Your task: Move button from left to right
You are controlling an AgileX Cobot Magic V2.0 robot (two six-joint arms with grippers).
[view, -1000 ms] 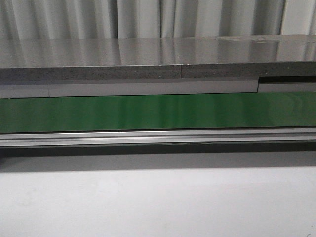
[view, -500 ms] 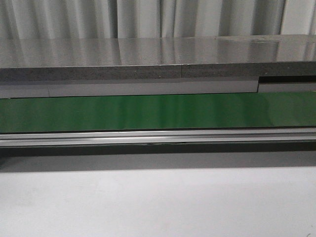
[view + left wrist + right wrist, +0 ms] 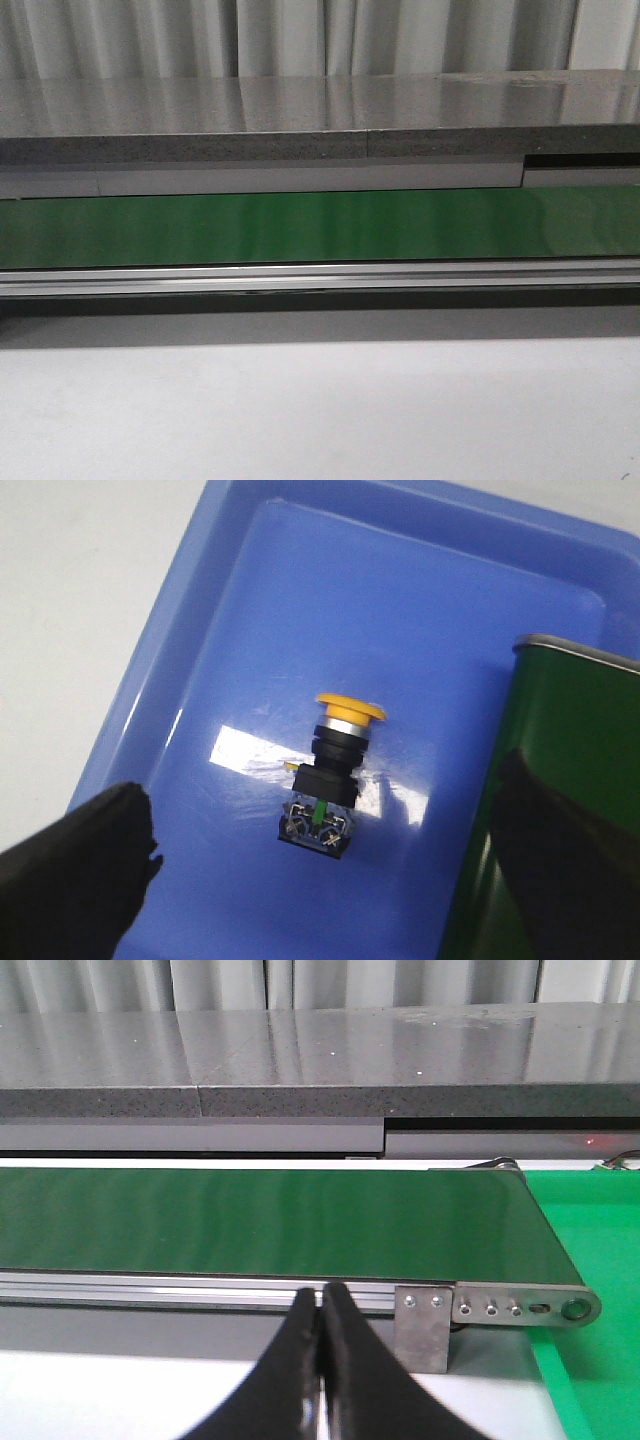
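Note:
The button lies on its side in a blue tray in the left wrist view, its yellow disc head away from the fingers and its black body with metal terminals toward them. My left gripper is open above the tray, its black fingers wide apart on either side of the button, not touching it. My right gripper is shut and empty, held in front of the green conveyor belt. Neither gripper nor the button shows in the front view.
A green belt end lies beside the blue tray. In the front view the green conveyor runs across, with a grey shelf behind and the white table in front. A green mat lies past the belt's end roller.

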